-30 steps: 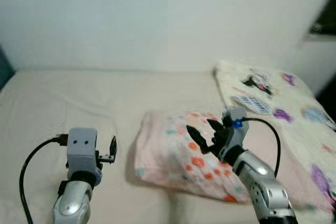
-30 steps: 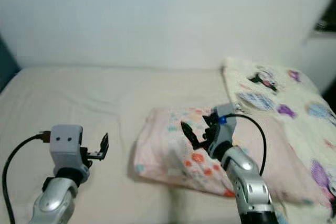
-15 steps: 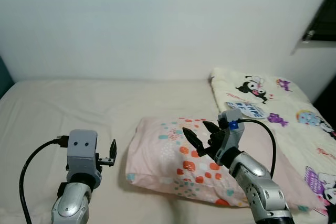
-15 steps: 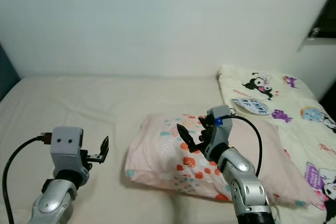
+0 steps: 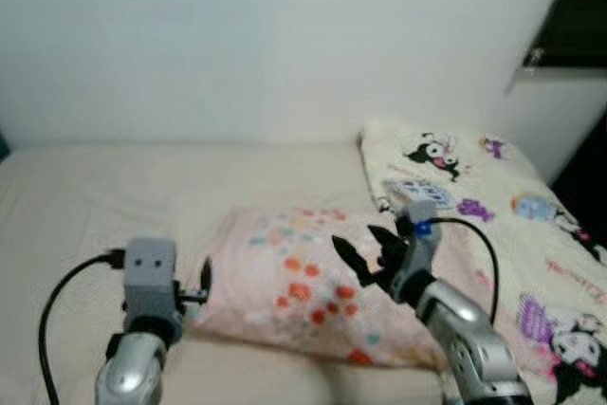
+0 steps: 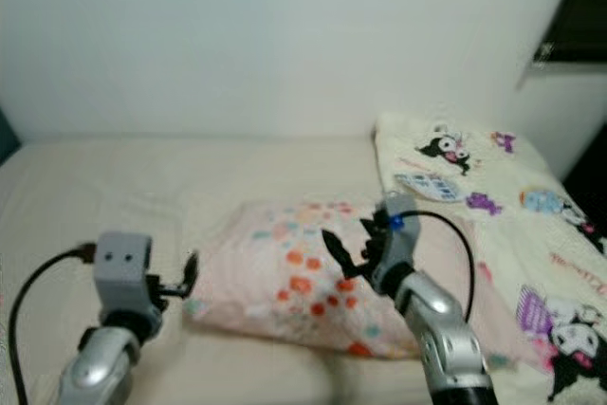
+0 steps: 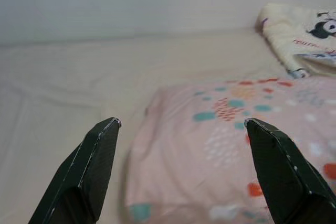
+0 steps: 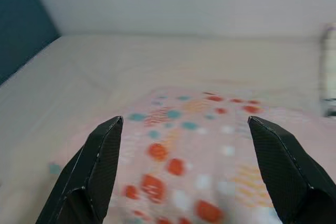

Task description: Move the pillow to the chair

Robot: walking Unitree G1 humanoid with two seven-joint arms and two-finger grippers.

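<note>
A pink pillow (image 5: 285,277) with red, orange and teal dots lies flat on the cream bed (image 5: 85,187), in front of me. My right gripper (image 5: 364,253) hovers open above the pillow's middle, fingers spread wide, nothing between them. My left gripper (image 5: 204,277) is held low by the pillow's left end, open and holding nothing. In the left wrist view the pillow (image 7: 226,145) lies just ahead between the open fingers (image 7: 97,161). In the right wrist view the pillow (image 8: 184,156) fills the lower half.
A cream blanket (image 5: 474,177) with cartoon prints lies at the right side of the bed. A white wall (image 5: 285,35) runs behind the bed. A dark opening (image 5: 574,7) shows at the upper right, and a dark teal surface (image 8: 21,30) stands at the bed's left.
The camera has swung to the right, so pillow and blanket sit further left in view. Both grippers stay open, and the pillow's left end now reaches the left gripper.
</note>
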